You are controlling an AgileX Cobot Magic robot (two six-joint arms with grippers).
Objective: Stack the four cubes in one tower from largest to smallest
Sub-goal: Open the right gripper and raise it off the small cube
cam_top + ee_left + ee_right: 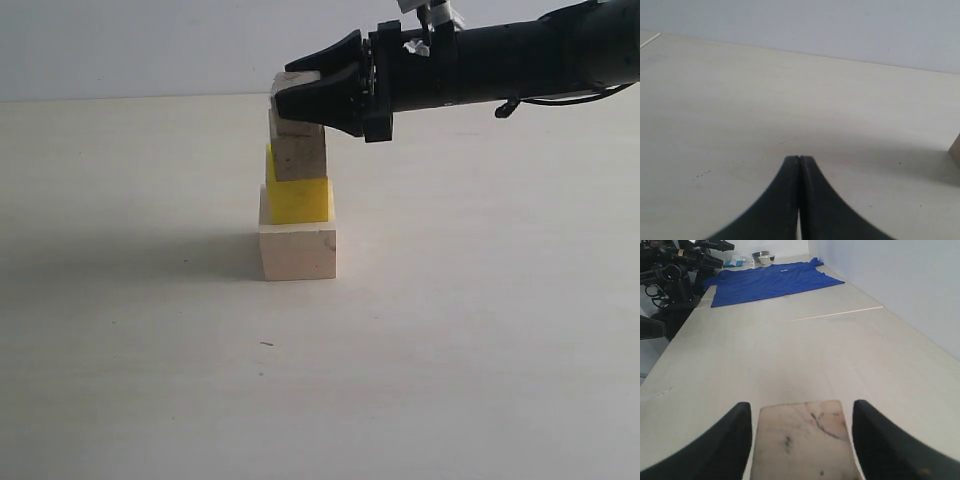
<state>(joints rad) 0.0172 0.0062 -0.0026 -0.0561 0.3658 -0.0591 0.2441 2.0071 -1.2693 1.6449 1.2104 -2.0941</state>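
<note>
Tower (298, 180) is up, dead centre of the exterior view on the pale table (150, 350). All four cubes sit in one column: large pale wood cube (298, 255) on the table, yellow cube (300, 200) on it, speckled wood cube (300, 158) next, tiny pale cube (292, 80) on top. Each layer sits roughly centred on the one below; yellow looks slightly twisted.

Right gripper (300, 92) reaches in from 3 o'clock at top-cube height, arm roughly level. Jaws straddle the tiny cube. The right wrist view shows both fingers (730, 440) flanking it with a thin strip of table visible on each side, so they're parted and clear of the wood, not clamping. The cube's top face carries dark grain marks.

Left gripper (799, 159) is out of the exterior shot. Its own camera shows the jaws pressed tight together, nothing between them, above bare table. A wood-coloured corner clips that picture's edge — can't tell which block.

Blue cloth (770, 282) lies flat far down the table, well apart from the stack.
</note>
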